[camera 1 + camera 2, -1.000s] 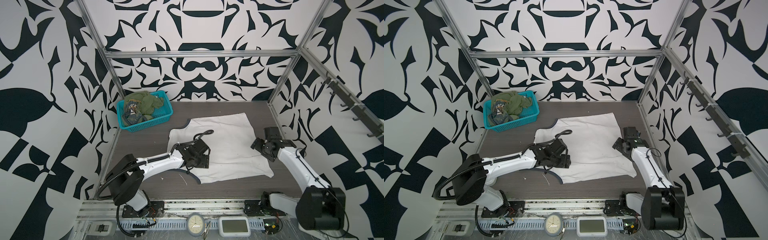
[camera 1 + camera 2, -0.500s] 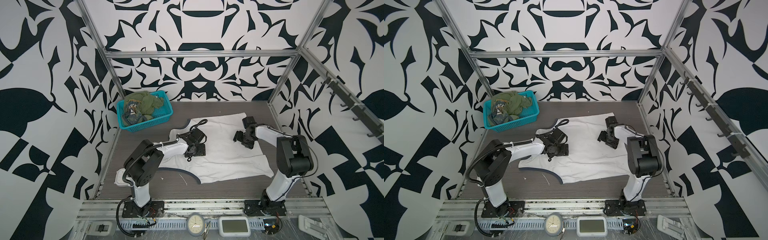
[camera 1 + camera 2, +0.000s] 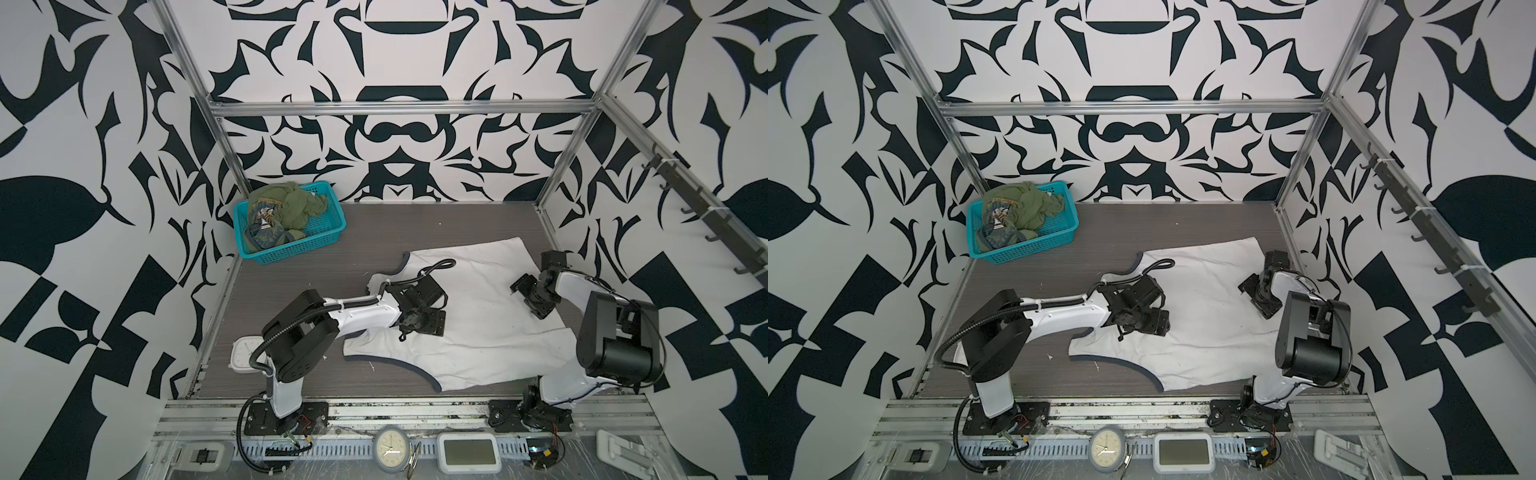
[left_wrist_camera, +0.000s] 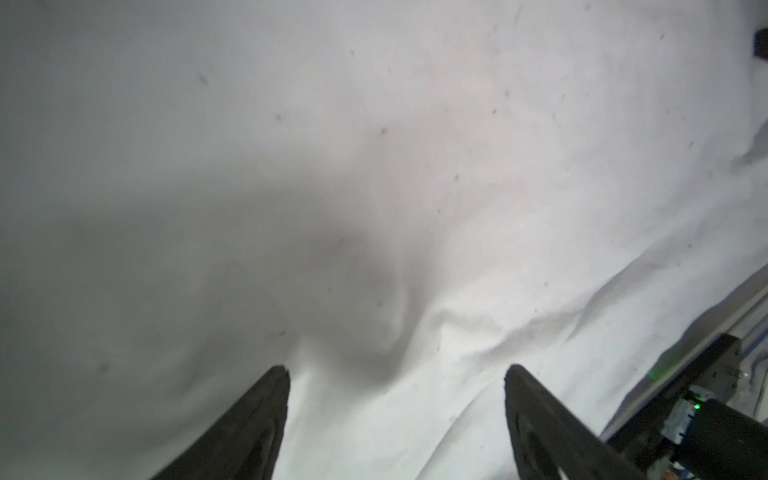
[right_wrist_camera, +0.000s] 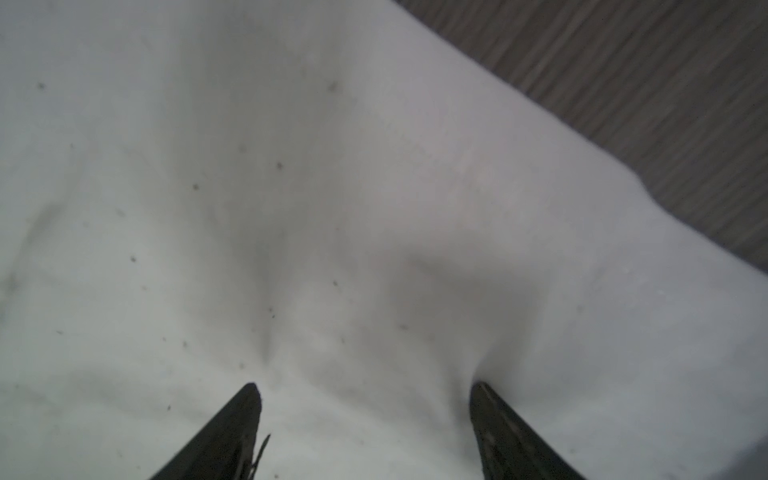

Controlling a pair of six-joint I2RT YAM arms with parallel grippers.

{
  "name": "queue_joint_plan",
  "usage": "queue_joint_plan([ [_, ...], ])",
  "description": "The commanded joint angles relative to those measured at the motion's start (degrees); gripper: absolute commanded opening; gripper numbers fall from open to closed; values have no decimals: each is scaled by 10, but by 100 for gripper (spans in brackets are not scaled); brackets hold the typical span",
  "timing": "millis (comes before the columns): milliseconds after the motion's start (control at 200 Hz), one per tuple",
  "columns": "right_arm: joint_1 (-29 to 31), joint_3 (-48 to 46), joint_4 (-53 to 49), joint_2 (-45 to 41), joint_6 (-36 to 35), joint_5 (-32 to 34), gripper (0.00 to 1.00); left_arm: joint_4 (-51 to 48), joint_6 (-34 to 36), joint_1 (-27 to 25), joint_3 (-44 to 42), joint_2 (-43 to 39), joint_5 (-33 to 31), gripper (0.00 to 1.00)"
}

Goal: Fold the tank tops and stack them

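The white tank top (image 3: 486, 332) (image 3: 1208, 324) lies spread on the dark table, its navy-trimmed armholes toward the left. My left gripper (image 3: 419, 330) (image 3: 1144, 326) (image 4: 397, 372) stands open over its left-middle part, tips down on wrinkled white cloth (image 4: 374, 166). At the top's right side my right gripper (image 3: 527, 300) (image 3: 1257, 298) (image 5: 363, 388) is open too, with its tips pressed into the cloth (image 5: 291, 187). Neither holds anything. The olive green tank top (image 3: 291, 205) (image 3: 1025, 203) sits crumpled in the basket.
The teal mesh basket (image 3: 299, 249) (image 3: 1034, 251) stands at the back left corner. A white timer (image 3: 243, 353) lies by the left arm's base. Bare table (image 5: 665, 104) runs beyond the white top's edge. Metal frame posts border the table.
The right gripper swung left over the top's far part, then back to its right side. The left gripper shifted right. The top's near-left strap changed shape.
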Motion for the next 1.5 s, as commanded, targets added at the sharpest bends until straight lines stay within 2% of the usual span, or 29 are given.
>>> queue_joint_plan([
  [0,10,-3,-36,-2,1,-4,81,-58,-11,81,2,-78,-57,81],
  [175,22,-3,-36,6,-2,-2,81,-81,-30,201,-55,-135,-89,72],
  [260,24,-3,-34,7,-2,-3,81,-72,-35,251,-84,-141,-84,66],
  [420,29,0,-34,8,-2,-3,81,-36,-26,304,-102,-105,-50,56],
  [690,33,-1,-33,10,-3,-5,81,-13,6,306,-70,-30,-12,46],
  [1110,38,2,-30,21,-4,-8,81,-5,34,299,-27,24,5,43],
  [1250,37,2,-30,21,-5,-9,81,-17,40,296,-8,45,-4,34],
  [1495,38,3,-34,17,-5,-1,81,-37,46,293,-9,28,-54,4],
])
